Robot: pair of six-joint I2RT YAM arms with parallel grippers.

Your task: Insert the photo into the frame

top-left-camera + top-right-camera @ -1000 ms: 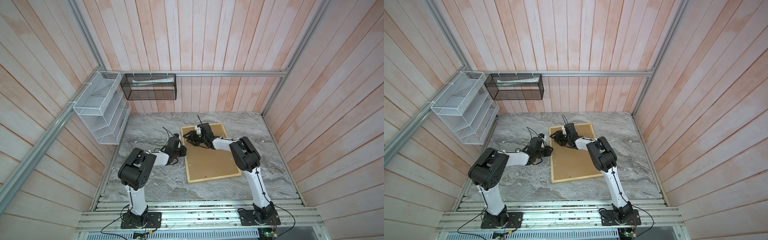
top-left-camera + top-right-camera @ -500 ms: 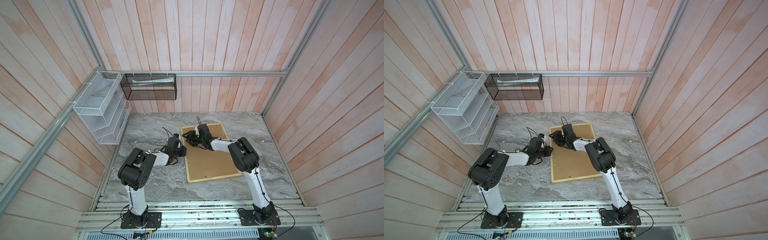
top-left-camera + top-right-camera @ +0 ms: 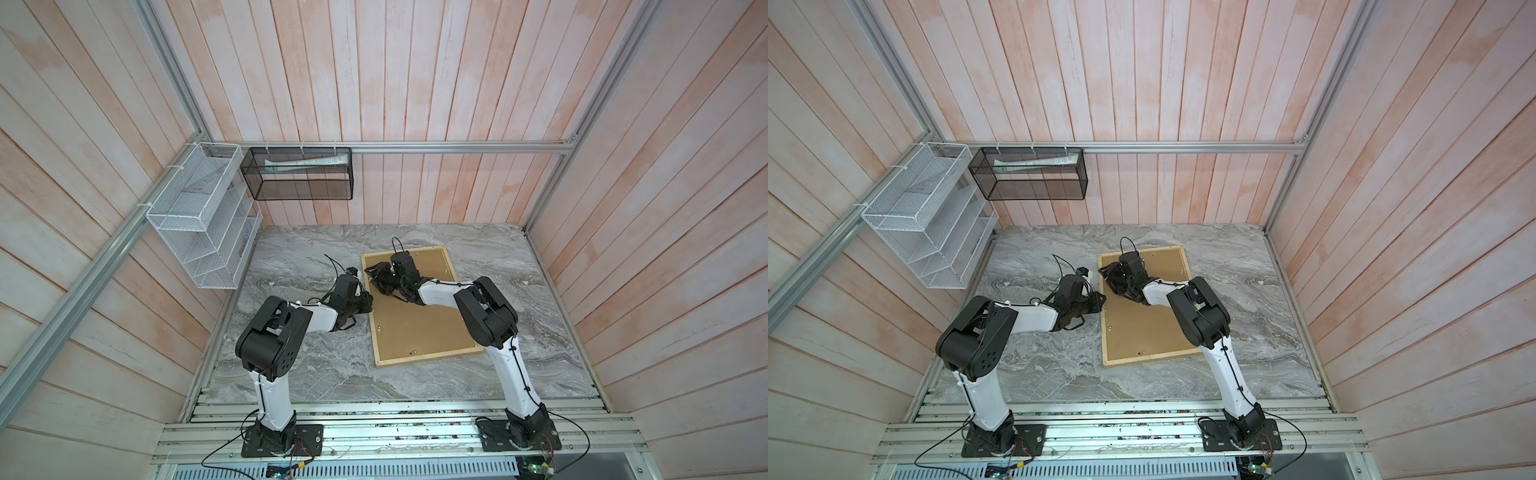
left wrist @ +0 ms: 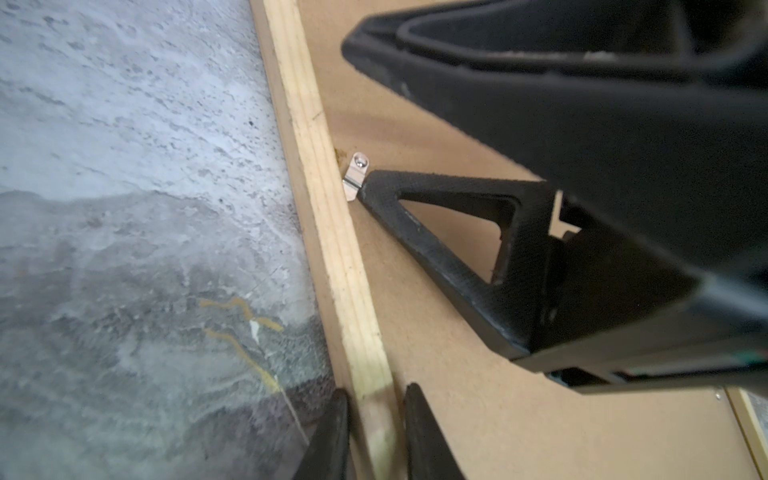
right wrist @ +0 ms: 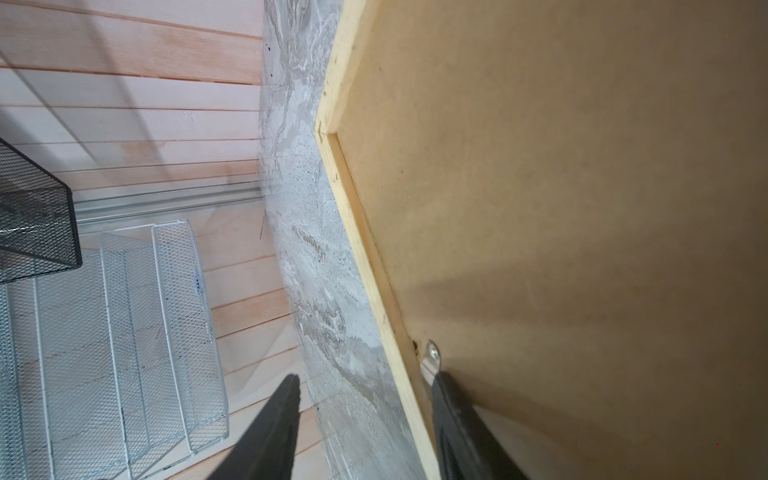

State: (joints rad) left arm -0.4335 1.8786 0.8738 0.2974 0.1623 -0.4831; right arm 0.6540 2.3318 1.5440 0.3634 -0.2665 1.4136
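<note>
- Large rectangular pale wooden frame lies face down on the grey marbled counter, with a plain brown backing board seated in it. Its long axis runs from the near edge toward the back wall, slightly skewed.
- Photo: not visible in any view. Cannot tell whether it sits under the board.
- Left gripper: fingers close together astride the frame's left long rail, pinching it.
- Right gripper: fingers spread, holding nothing. One fingertip touches the small silver metal turn clip on the board just inside that same rail. The other is held up above the first, clear of the board.
- Key relation: the clip sits toward the far end of the left rail, farther along than the left pinch point. The right arm reaches across the board to it. The tip bears on the clip's free end, with the pivot screw just beyond.
- Judgement: the next move is a swivel of the clip about its screw, a short sideways sweep. Risk: the tip slipping off the thin tab.
</note>
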